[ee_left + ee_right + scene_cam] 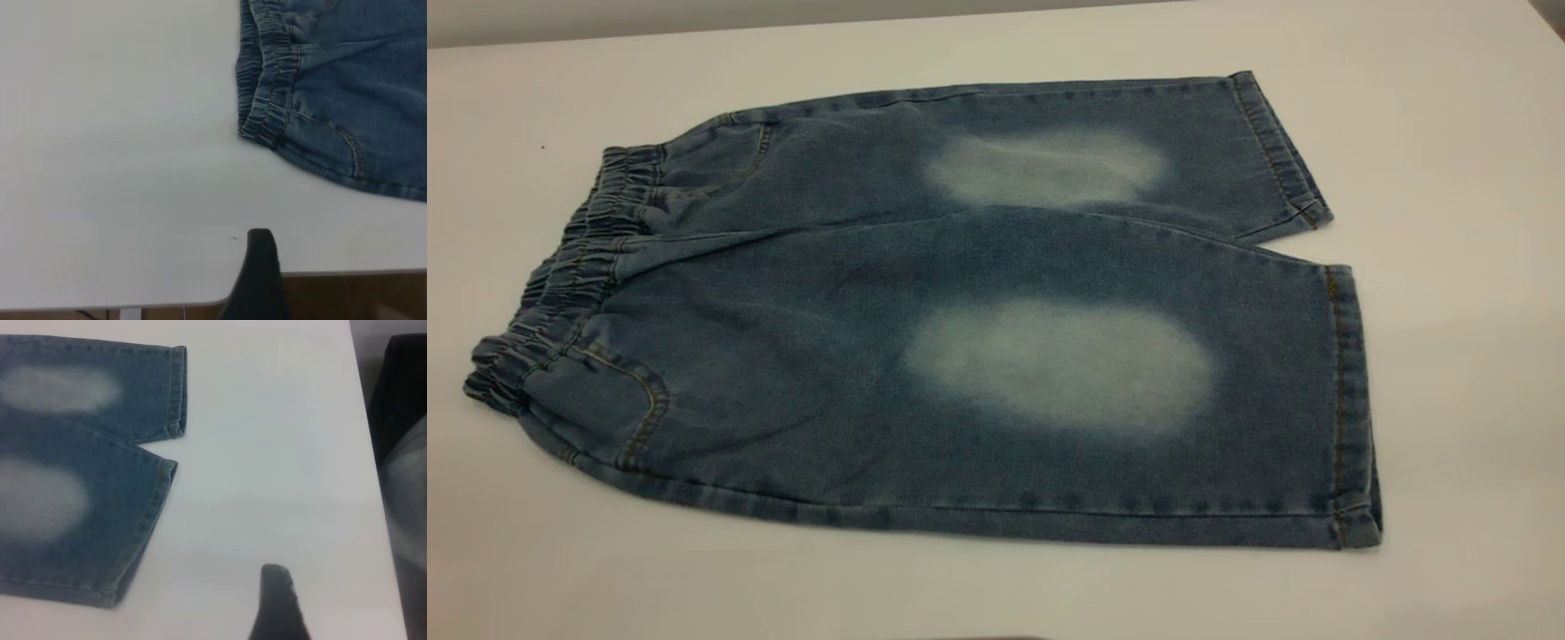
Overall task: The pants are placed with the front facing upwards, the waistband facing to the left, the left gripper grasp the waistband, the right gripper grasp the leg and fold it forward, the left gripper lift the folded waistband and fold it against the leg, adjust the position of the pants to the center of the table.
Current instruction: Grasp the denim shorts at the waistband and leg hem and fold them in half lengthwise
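The pants are being shown flat and unfolded on the table, front up, elastic waistband toward the left arm's side, leg hems toward the right arm's side. Nothing is being held yet.

The left gripper is being kept near the table edge, apart from the waistband; only one dark finger is being seen, so whether it is wide or narrow cannot be told. The same is being found for the right gripper, near the hems but not touching.

Risks being judged:
- The gathered waistband is bunched, so only its top layer could be pinched and the fold would be left uneven.
- Denim is looking stiff, so a shallow grasp on a hem could be lost mid-fold.
- The smooth tabletop could be letting the whole garment be dragged instead of folded, off centre.
- The two legs are overlapping at the crotch seam, so one leg could be lifted alone.

The surface is being seen as plain, white and bare. A wooden-toned floor is being glimpsed past the table edge in the left wrist view, and something dark beside the table in the right wrist view.
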Motion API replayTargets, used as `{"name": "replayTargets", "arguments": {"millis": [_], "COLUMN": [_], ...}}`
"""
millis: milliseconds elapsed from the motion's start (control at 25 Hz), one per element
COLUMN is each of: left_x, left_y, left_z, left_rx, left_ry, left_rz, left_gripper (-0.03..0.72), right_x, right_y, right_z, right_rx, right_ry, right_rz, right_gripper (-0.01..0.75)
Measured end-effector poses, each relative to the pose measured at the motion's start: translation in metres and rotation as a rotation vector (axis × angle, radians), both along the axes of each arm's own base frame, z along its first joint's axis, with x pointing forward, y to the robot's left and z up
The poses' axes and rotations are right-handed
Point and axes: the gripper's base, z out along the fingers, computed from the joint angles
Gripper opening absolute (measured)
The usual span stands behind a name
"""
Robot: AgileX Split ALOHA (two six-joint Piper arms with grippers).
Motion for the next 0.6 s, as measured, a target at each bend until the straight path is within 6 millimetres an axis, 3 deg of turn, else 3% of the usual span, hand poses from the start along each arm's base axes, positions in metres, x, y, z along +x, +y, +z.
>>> {"name": "replayTargets", "arguments": {"millis": [160,240,440,600], "left_x": [0.004,0.015,0.062,0.111], "left_y": [0.0,0.0,0.001,0.003], "left_z": [0.013,0.022,0.042,0.041], "left_rx": [-0.061,-0.075,-0.113,-0.15], "left_ry": [-0.01,0.036,0.148,0.221], "left_rz": [0.036,0.045,0.064,0.096], "left_gripper": [0.57,0.57,0.57,0.57], "right_x": [0.012,0.024,0.069,0.104], "right_y": [0.008,0.015,0.03,0.041], "right_z": [0.007,0.01,0.01,0.0], "right_rx": [0.087,0.148,0.25,0.297], "right_ry": [0.064,0.111,0.255,0.365], "right_rz": [0.038,0.065,0.147,0.222], "right_gripper": [0.437,0.46,0.543,0.585]}}
